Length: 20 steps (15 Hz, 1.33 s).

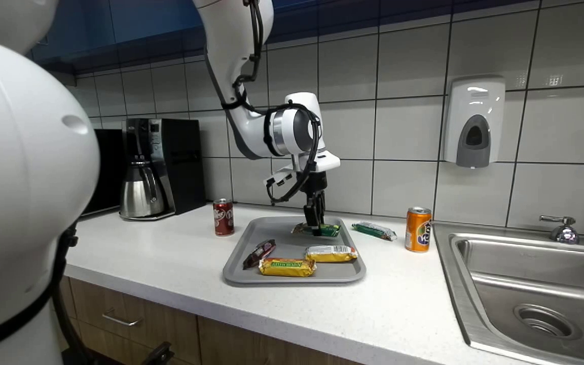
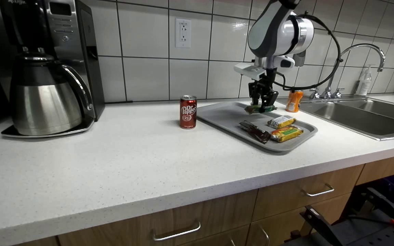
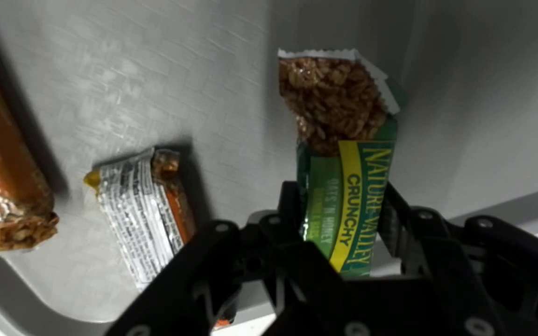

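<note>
Green-wrapped granola bar (image 3: 346, 170), right of centre in the wrist frame, is clasped by the pincer (image 3: 340, 205); probably light, slick, crumbly, best held gently mid-length.

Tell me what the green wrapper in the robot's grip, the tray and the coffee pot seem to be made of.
Green wrapper: probably thin plastic film, slightly shiny, with a serrated, folded end.
Tray: likely moulded plastic, satin grey, with rounded corners and fine surface texture.
Coffee pot: apparently a brushed steel body, judging by its soft metallic sheen.
</note>
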{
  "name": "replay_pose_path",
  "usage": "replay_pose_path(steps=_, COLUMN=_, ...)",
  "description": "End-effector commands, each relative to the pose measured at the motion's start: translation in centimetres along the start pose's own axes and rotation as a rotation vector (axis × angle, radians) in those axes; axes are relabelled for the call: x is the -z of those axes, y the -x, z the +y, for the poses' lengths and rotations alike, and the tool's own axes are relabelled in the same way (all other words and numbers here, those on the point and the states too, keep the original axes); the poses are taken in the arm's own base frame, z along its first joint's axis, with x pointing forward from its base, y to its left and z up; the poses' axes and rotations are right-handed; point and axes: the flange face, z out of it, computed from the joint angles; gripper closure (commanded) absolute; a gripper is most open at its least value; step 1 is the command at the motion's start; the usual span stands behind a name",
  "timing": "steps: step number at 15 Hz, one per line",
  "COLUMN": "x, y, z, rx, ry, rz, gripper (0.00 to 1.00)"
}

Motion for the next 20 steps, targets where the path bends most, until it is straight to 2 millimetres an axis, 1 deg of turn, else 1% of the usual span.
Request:
replay_pose_path(steps=1, x=-0.4, y=0.6, z=0.2, rx=0.042, ry=0.031, rz=-0.016, gripper=0.82)
replay_pose_path(steps=6, x=-2.5, y=1.5, z=1.0, rx=0.064, ry=0.071, rz=-0.027, gripper=0.82)
replay_pose_path(steps=8, x=-2.8, y=1.7, z=1.1, rx=0.075, ry=0.074, rz=-0.026, gripper=0.82)
replay_pose_path(steps=9, x=-2.5, y=1.6, z=1.1, rx=0.081, ry=0.069, rz=-0.022, gripper=0.32)
replay_pose_path(steps=10, x=-2.2, y=1.7, z=1.2, rx=0.09, ry=0.066, rz=-0.025, gripper=0.31)
replay_pose_path(steps=14, x=-0.9, y=1.7, z=1.4, rx=0.114, ry=0.051, rz=-0.027, gripper=0.03)
replay_pose_path(steps=15, x=-0.5, y=1.6, z=1.3, rx=0.119, ry=0.045, rz=-0.026, gripper=0.0)
replay_pose_path(steps=20, x=2.0, y=0.5, z=0.6, rx=0.111, ry=0.004, rz=-0.018, gripper=0.0)
